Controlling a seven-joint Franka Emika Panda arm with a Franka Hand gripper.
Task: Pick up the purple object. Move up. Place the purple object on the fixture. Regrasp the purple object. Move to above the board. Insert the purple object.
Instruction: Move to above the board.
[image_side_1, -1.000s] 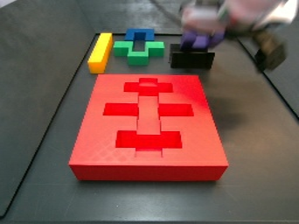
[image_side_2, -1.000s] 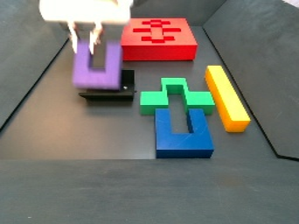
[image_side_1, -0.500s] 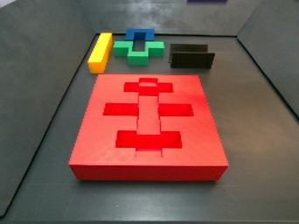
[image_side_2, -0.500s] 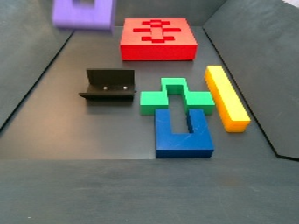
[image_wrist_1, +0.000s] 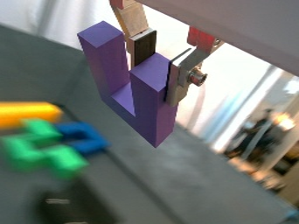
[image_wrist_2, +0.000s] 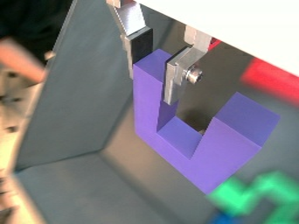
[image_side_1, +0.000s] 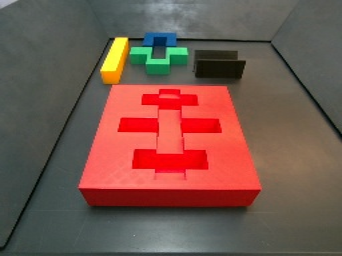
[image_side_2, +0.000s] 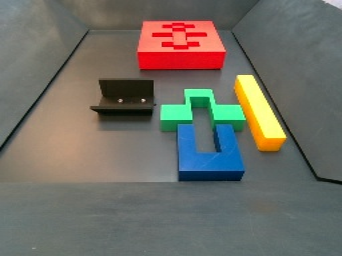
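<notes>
Carrying the purple object (image_wrist_1: 128, 83) high, claw (image_wrist_1: 162, 66) clenched on one prong, out of both side views. Next: lower over the board (image_side_1: 171, 140), insert

Purple object (image_wrist_1: 131, 92): we record a chunky U-shaped block, two square prongs on a shared base, prongs pointing up toward the end effector (image_wrist_1: 163, 63); also seen in a wrist view (image_wrist_2: 205, 140). One prong sits clamped between the silver fingers (image_wrist_1: 181, 74), block hanging clear of the floor. We find neither in the side views.

Fixture (image_side_1: 221, 65): we list a small black bracket, unoccupied, standing on the dark floor apart from the board; also seen at (image_side_2: 123, 98).

Board (image_side_1: 171, 145): we log a large flat red slab with darker cross-shaped recesses, lying flat; also seen at (image_side_2: 183, 45).
</notes>
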